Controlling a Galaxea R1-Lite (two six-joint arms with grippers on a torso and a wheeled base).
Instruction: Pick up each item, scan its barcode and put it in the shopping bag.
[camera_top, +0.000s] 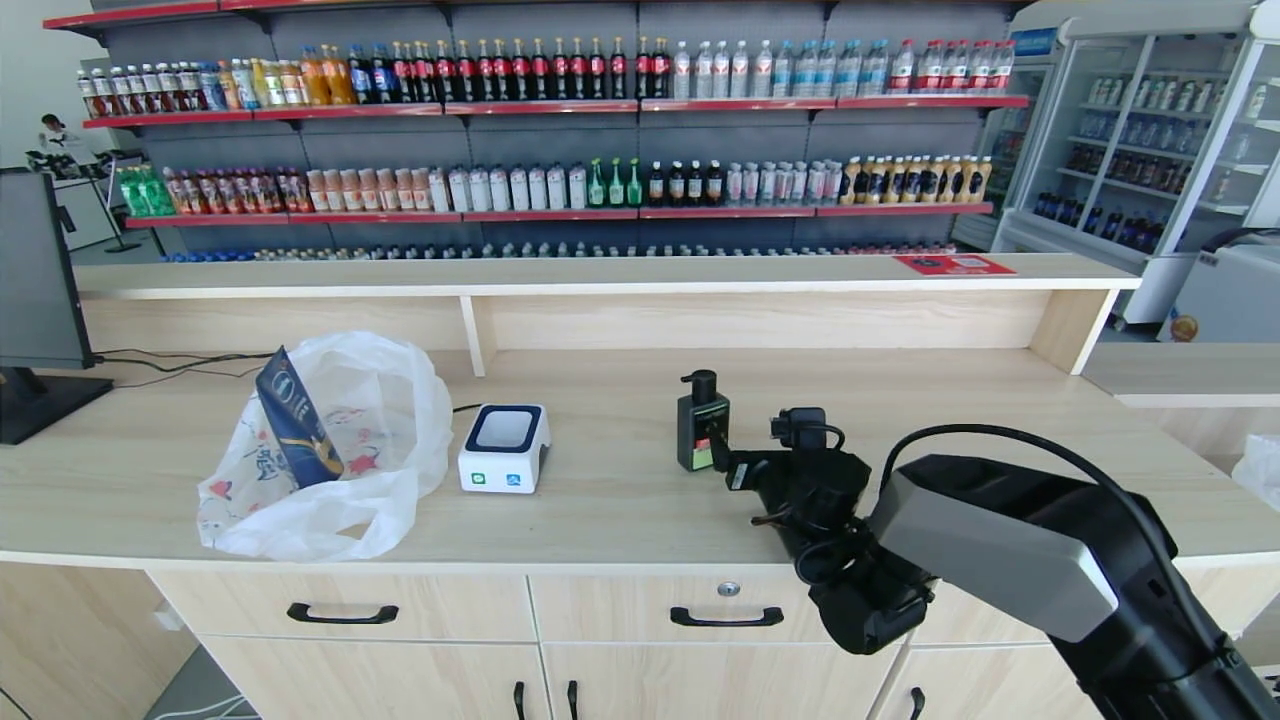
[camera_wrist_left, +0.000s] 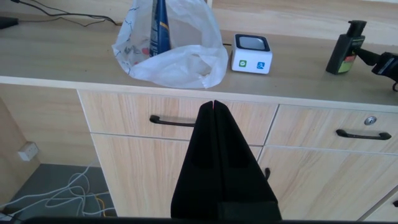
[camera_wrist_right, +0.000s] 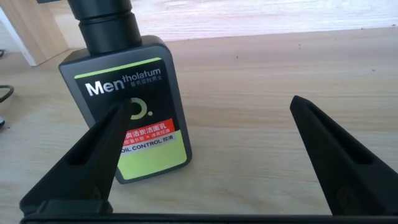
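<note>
A dark pump bottle (camera_top: 701, 425) with a green label stands upright on the wooden counter (camera_top: 620, 490), right of the white barcode scanner (camera_top: 504, 448). My right gripper (camera_top: 722, 458) is open and level with the bottle's lower half. In the right wrist view the bottle (camera_wrist_right: 134, 106) stands just beyond the one finger (camera_wrist_right: 93, 155), outside the gap of the gripper (camera_wrist_right: 208, 102). A white shopping bag (camera_top: 330, 450) lies at the left with a blue packet (camera_top: 295, 420) standing in it. My left gripper (camera_wrist_left: 213, 109) is shut, held below the counter edge before the drawers.
A monitor (camera_top: 30, 300) stands at the counter's far left with cables behind the bag. A raised shelf (camera_top: 600, 272) runs along the counter's back. Drawers with black handles (camera_wrist_left: 174, 121) are under the counter. Bare wood lies between scanner and bottle.
</note>
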